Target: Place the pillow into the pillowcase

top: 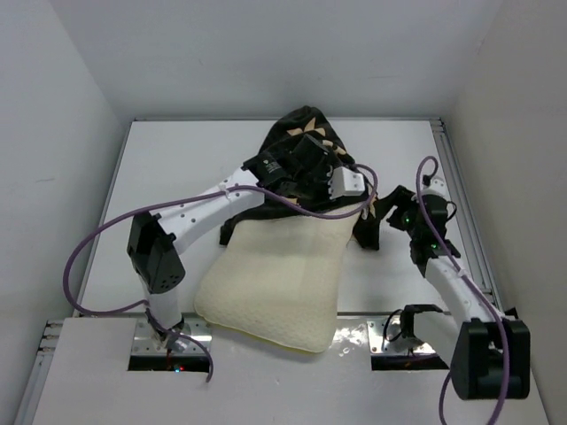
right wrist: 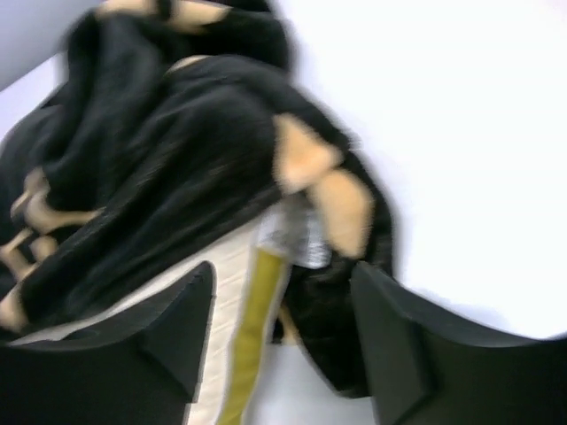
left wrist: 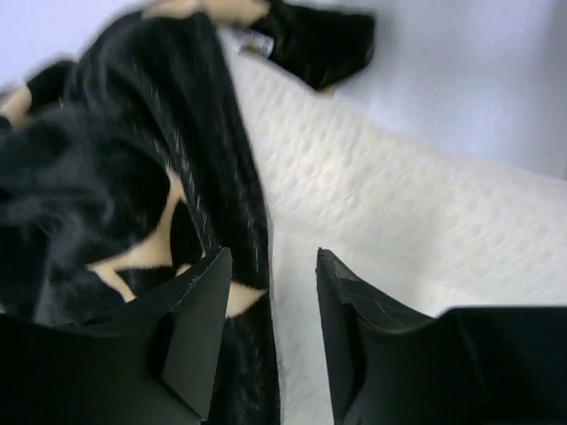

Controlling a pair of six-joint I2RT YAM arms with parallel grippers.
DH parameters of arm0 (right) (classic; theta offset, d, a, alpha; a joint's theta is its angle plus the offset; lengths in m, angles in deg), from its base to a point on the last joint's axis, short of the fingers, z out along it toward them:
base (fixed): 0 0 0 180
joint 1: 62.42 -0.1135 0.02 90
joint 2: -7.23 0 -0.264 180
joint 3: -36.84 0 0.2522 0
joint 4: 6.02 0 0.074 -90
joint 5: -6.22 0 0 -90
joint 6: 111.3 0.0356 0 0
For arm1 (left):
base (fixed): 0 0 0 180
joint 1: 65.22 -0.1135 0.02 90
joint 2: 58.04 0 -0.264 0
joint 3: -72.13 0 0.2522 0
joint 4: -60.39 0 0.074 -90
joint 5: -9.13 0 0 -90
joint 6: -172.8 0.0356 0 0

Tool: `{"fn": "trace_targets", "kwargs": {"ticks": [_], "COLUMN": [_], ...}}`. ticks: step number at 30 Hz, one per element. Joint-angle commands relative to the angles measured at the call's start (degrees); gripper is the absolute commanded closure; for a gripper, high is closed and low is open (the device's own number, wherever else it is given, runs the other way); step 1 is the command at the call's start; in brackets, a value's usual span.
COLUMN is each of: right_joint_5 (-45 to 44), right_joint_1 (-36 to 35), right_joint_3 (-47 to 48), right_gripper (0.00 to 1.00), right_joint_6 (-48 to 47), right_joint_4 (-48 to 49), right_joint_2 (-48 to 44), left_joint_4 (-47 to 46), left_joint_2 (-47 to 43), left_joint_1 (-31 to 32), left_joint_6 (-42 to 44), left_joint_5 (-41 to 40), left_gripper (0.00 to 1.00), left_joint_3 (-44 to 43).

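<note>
The pillow [top: 275, 288] lies flat on the white table [top: 177, 159], between the two arms. Its near edge points toward the arm bases, and its far end is tucked under the pillowcase [top: 306, 142]. Most of the cream surface is still bare. The pillowcase is bunched in a dark heap over the pillow's far end, with tan petal shapes showing among the folds. A black flap of it hangs off the pillow's right far corner.

The left gripper [left wrist: 270, 266] reaches across from the left to the heap. Its jaws are spread and hold nothing. In the left wrist view, the edge of the pillowcase lies under one finger and bare pillow under the other.

The right gripper [right wrist: 279, 283] comes in from the right side at the pillow's corner, its jaws also parted. The right wrist view is blurred. Between the fingers it shows the corner's yellow piping [right wrist: 252, 345] and a white tag [right wrist: 297, 235], with black fabric draped over them. I cannot tell whether either finger touches the cloth.

Purple cables [top: 89, 248] loop along both arms.
</note>
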Motion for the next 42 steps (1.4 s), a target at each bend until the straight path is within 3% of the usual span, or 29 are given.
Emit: {"fn": "trace_targets", "kwargs": {"ticks": [1, 3, 5, 6, 10, 12, 17, 22, 25, 26, 27, 28, 30, 31, 32, 33, 34, 35, 42], "right_joint_5": [5.01, 7.49, 9.43, 9.69, 12.86, 13.91, 13.74, 15.24, 15.85, 17.07, 17.52, 17.43, 16.65, 16.38, 15.86, 14.37, 13.57, 12.87, 6.54], "right_joint_1": [5.44, 8.08, 9.31, 9.4, 9.32, 8.88, 8.88, 8.53, 8.35, 8.35, 8.26, 8.26, 7.65, 7.47, 7.12, 6.42, 5.37, 5.36, -2.71], "right_joint_3": [3.26, 3.97, 4.84, 5.89, 9.76, 11.44, 10.39, 8.98, 8.54, 8.37, 8.36, 7.58, 5.82, 3.9, 3.19, 2.48, 1.34, 0.72, -3.94], "right_gripper": [0.31, 0.27, 0.25, 0.24, 0.21, 0.21, 0.25, 0.46, 0.59, 0.73, 0.8, 0.87, 1.0, 1.0, 1.0, 1.0, 1.0, 1.0, 1.0], "right_joint_6": [-0.07, 0.9, 2.31, 2.75, 1.79, 1.08, 2.92, 5.74, 6.18, 6.01, 5.92, 5.39, 5.39, 5.04, 4.78, 4.6, 4.34, 4.16, 3.46], "right_joint_4": [-4.78, -2.95, -0.32, 1.87, 4.53, 4.88, 9.52, 13.85, 14.99, 15.17, 14.3, 13.77, 13.15, 12.97, 12.36, 11.22, 8.86, 7.8, -1.61], "right_joint_2": [6.15, 12.8, 16.96, 20.46, 27.34, 29.36, 34.46, 38.68, 39.56, 39.39, 38.87, 38.17, 33.61, 31.5, 26.87, 24.39, 19.57, 17.18, 0.22], "left_joint_4": [4.21, 7.55, 9.57, 9.76, 7.48, 5.55, 0.8, -6.82, -15.97, -18.17, -21.67, -22.49, -23.2, -23.55, -24.07, -24.69, -24.96, -25.39, -21.36], "left_joint_2": [0.03, 0.38, 0.56, 0.65, 0.47, 0.82, 3.37, 6.09, 7.41, 7.67, 8.2, 8.73, 9.87, 10.05, 10.22, 10.4, 10.58, 10.49, 10.49], "left_joint_1": [2.37, 3.43, 5.18, 5.8, 6.42, 6.77, 6.86, 7.3, 7.04, 6.77, 6.34, 5.98, 4.93, 4.84, 4.49, 4.31, 4.05, 3.53, -6.05], "left_joint_6": [3.01, 6.85, 9.68, 11.61, 13.56, 15.05, 16.63, 18.92, 19.36, 18.84, 17.44, 17.08, 15.94, 14.2, 12.87, 11.9, 9.46, 7.52, -11.82], "left_joint_5": [5.86, 8.34, 10.54, 11.07, 10.55, 8.09, 3.17, 0.8, -7.08, -8.51, -9.39, -10.1, -10.63, -11.16, -11.51, -11.51, -11.77, -12.21, -9.4], "left_gripper": [0.6, 0.67, 0.62, 0.5, 0.22, 0.0, 0.0, 0.0, 0.0, 0.0, 0.0, 0.02, 0.14, 0.39, 0.51, 0.74, 0.9, 1.0, 1.0], "left_joint_3": [-6.02, -5.15, -1.13, 0.55, 8.11, 9.44, 10.32, 12.95, 19.09, 20.68, 23.39, 24.11, 25.61, 26.22, 26.93, 27.28, 27.2, 26.94, 12.1]}}
